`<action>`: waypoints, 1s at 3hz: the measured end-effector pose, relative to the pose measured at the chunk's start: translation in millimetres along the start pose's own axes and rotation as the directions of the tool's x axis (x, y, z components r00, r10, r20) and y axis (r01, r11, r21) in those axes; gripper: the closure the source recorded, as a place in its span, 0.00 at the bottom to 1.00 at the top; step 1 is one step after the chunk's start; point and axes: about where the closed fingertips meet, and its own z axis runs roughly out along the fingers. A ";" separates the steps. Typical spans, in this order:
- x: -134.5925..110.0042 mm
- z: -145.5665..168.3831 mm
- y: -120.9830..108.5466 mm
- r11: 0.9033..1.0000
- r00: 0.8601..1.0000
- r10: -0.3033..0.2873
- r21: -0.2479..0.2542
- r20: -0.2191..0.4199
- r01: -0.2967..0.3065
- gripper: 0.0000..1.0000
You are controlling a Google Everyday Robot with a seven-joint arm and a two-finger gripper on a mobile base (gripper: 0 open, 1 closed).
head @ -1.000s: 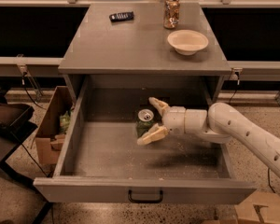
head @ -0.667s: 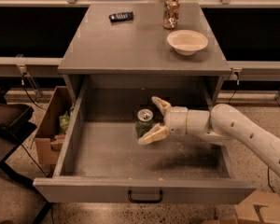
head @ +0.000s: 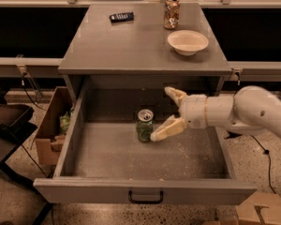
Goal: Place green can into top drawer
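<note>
The green can [head: 144,125] stands upright on the floor of the open top drawer [head: 145,191], near its back middle. My gripper [head: 166,112] is inside the drawer just right of the can, its cream fingers spread open. The lower finger [head: 167,129] reaches to the can's base and the upper finger [head: 175,95] stands apart behind it. The can is not held. The drawer is pulled far out, with a black handle [head: 145,198] on its front panel.
On the cabinet top [head: 107,50] stand an orange-brown can [head: 171,13], a white bowl [head: 188,42] and a black remote [head: 121,17]. A cardboard box [head: 51,125] sits on the floor left of the drawer, another [head: 257,210] at bottom right.
The gripper has drawn back to the right, away from the can, which now stands free left of the open fingers.
</note>
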 end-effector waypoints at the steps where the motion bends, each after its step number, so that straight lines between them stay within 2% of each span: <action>1: -46.8 -38.1 -4.0 0.998 0.978 -0.066 -0.032 -0.197 0.061 0.00; 2: -128.0 -87.1 -14.4 0.983 0.864 -0.173 -0.036 -0.473 0.178 0.00; 3: -168.5 -113.8 -24.2 0.963 0.774 -0.185 0.046 -0.606 0.266 0.00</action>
